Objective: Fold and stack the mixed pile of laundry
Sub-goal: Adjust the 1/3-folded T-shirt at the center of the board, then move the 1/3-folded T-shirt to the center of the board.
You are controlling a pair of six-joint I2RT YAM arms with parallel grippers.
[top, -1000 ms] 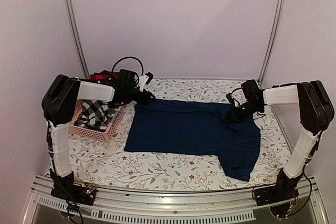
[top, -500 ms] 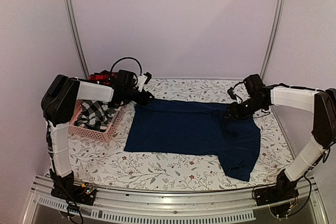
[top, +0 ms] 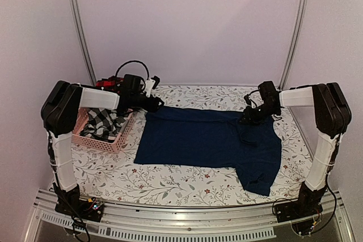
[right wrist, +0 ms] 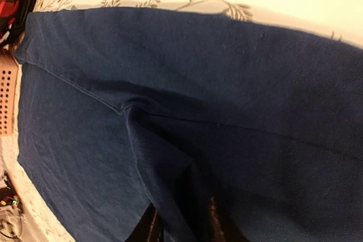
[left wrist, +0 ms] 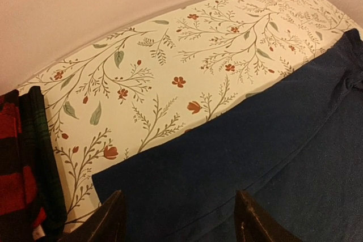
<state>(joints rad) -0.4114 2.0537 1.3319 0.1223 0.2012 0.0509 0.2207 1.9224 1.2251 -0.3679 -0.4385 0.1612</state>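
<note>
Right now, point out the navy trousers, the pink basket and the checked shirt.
navy trousers (top: 204, 140), top view, middle of the spread cloth.
pink basket (top: 101, 142), top view, near slotted wall.
checked shirt (top: 100, 121), top view, part lying in the basket.

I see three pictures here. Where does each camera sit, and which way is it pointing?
Top external: fixed above and behind the arms, looking down on the table; both arms show, bases at the bottom.
Left wrist: on the left arm, facing the back wall over a corner of the navy trousers; the left gripper shows as two fingers.
Right wrist: on the right arm, close above the trousers; only the tips of the right gripper show.
Shared: both wrist views catch the trousers and the red-and-black plaid piece.
</note>
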